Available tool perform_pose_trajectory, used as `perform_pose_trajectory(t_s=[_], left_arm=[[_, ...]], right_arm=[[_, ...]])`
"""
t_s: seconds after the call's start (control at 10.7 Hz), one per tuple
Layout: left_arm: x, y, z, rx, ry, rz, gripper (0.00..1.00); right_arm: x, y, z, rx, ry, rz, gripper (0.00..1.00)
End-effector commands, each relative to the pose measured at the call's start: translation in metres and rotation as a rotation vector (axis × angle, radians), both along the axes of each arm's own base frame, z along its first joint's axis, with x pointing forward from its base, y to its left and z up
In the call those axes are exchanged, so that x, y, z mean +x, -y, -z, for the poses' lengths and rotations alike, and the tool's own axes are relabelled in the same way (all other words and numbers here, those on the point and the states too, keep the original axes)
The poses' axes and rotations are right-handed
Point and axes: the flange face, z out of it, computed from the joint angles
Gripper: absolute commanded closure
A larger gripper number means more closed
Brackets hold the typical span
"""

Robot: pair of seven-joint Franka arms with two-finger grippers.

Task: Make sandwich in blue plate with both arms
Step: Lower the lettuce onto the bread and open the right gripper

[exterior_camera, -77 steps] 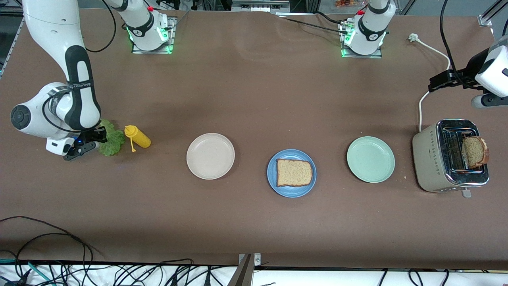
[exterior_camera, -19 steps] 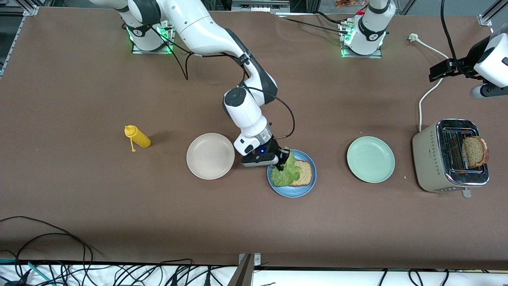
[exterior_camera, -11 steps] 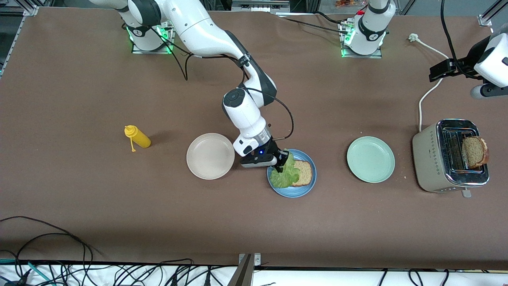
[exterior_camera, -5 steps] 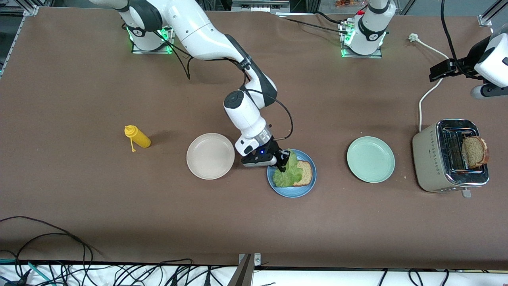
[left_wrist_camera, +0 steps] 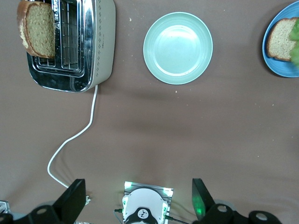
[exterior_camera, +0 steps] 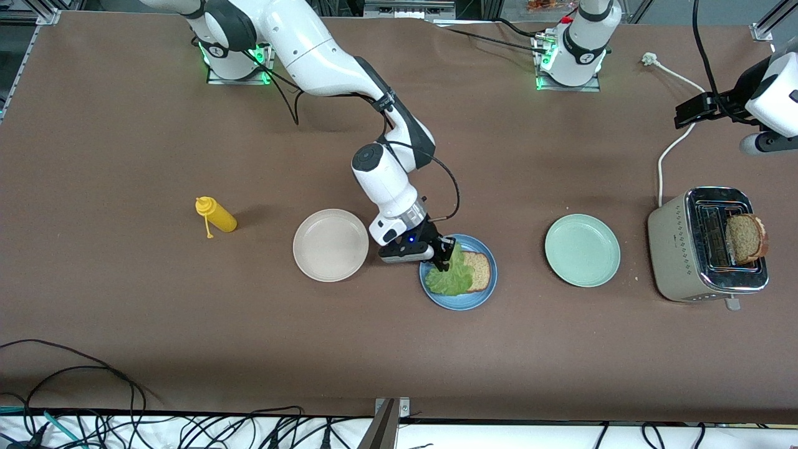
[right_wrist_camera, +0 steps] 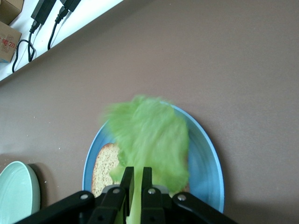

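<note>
Brown table [exterior_camera: 124, 299], right tool [exterior_camera: 444, 257] pinching lettuce [exterior_camera: 454, 277] over blue plate [exterior_camera: 483, 298], left tool [left_wrist_camera: 135, 205] spread wide

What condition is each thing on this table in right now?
lettuce leaf: lying on the bread, stem between the right gripper's fingers
bread slice: flat on the blue plate, half covered
second bread slice: upright in the toaster
green plate: empty
beige plate: empty
yellow bottle: lying down
right gripper: over the blue plate
left gripper: open, waiting
</note>
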Motion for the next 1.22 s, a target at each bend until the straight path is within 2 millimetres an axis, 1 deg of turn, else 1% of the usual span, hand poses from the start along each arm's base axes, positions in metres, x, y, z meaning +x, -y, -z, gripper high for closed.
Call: perform_pose_trajectory(t_s=[0.0,0.09,0.28,0.37,0.47,0.56,0.65,0.75,0.84,0.94,1.12], left_arm=[[0.003,-0.002,-0.005,0.029,-0.004,-0.003,0.0],[0.003,-0.003,-0.006,0.028,-0.003,-0.003,0.0],[0.003,-0.002,-0.006,0.028,-0.003,-0.001,0.0],[0.003,-0.003,-0.005,0.028,-0.004,-0.003,0.0],[0.003,-0.003,-0.006,0.028,-0.003,-0.003,0.0],[0.003,-0.002,-0.005,0.028,-0.004,-0.001,0.0],[0.003,-0.003,-0.005,0.027,-0.004,-0.003,0.0],[0.003,-0.002,-0.005,0.027,-0.004,-0.001,0.0],[0.003,-0.003,-0.005,0.028,-0.004,-0.003,0.0],[0.003,-0.003,-0.005,0.029,-0.004,-0.004,0.0],[0.003,-0.001,-0.006,0.03,-0.003,0.0,0.0]], right_arm=[[0.003,-0.005,-0.001,0.036,0.004,0.007,0.53],[0.003,-0.005,-0.001,0.037,0.004,0.008,0.49],[0.003,-0.006,-0.006,0.039,-0.01,0.008,0.45],[0.002,-0.007,-0.01,0.032,-0.038,0.003,0.45],[0.003,-0.008,-0.024,0.021,-0.067,-0.008,0.44],[0.002,-0.011,-0.045,0.017,-0.101,-0.025,0.41],[0.001,-0.01,-0.072,0.008,-0.133,-0.041,0.32],[0.003,0.002,-0.091,-0.019,-0.176,-0.043,0.2],[-0.001,0.011,-0.114,-0.026,-0.2,-0.049,0.0],[-0.003,0.024,-0.137,-0.041,-0.225,-0.059,0.0],[-0.004,0.053,-0.174,-0.096,-0.295,-0.098,0.0]])
